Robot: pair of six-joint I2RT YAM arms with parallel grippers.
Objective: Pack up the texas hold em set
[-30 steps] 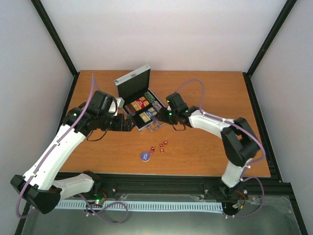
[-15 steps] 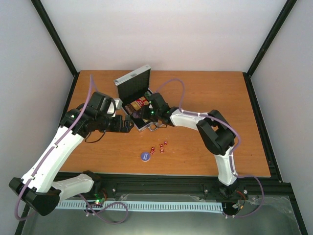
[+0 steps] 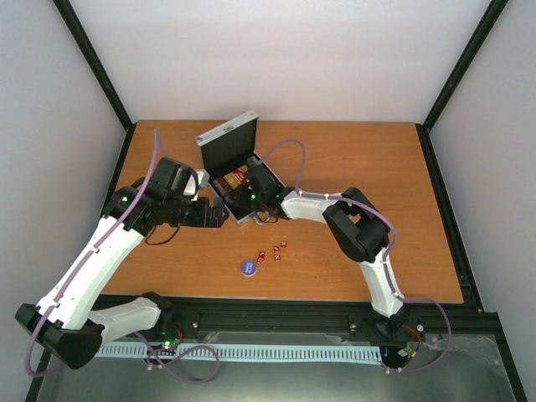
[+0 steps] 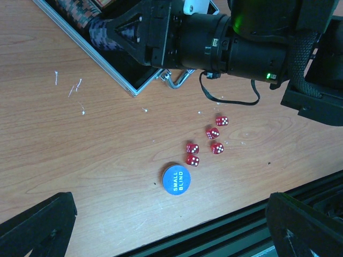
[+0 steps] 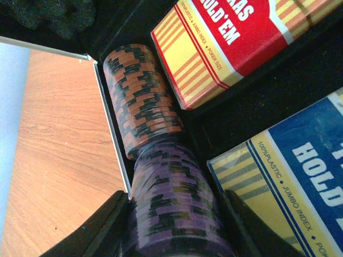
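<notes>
1. Left end effector (image 3: 217, 214): spread fully open, with nothing held. It is hovered just beside the near-left edge of the case. It is judged to be kept clear so that the other arm has room, yet close enough to steady the case.
2. Case (image 3: 228, 141): set at the back-centre of the surface (image 3: 360, 159). The lid is stood upright so that the black-lined tray can be reached from above. The handle (image 4: 177, 80) is turned toward the arms.
3. Orange stack (image 5: 140, 96): laid on its side in the channel along the tray's rim.
4. Purple stack (image 5: 170, 193): laid in the same channel, end to end with the orange stack and touching it.
5. Right end effector (image 5: 171, 231): lowered into the tray and closed on the purple stack, one finger on each side. The grip is judged to be held so that the chips are seated as one roll and not spilled.
6. Red box (image 5: 236, 45) and blue box (image 5: 292, 171): laid flat in the tray, near each other, already stowed.
7. Disc (image 4: 176, 179): marked SMALL BLIND. It is left on the bare surface in front of the case, not yet packed.
8. Dice (image 4: 212, 132): five, red, gathered loosely near the disc and apart from the case. They are judged to be the last items to go in.
</notes>
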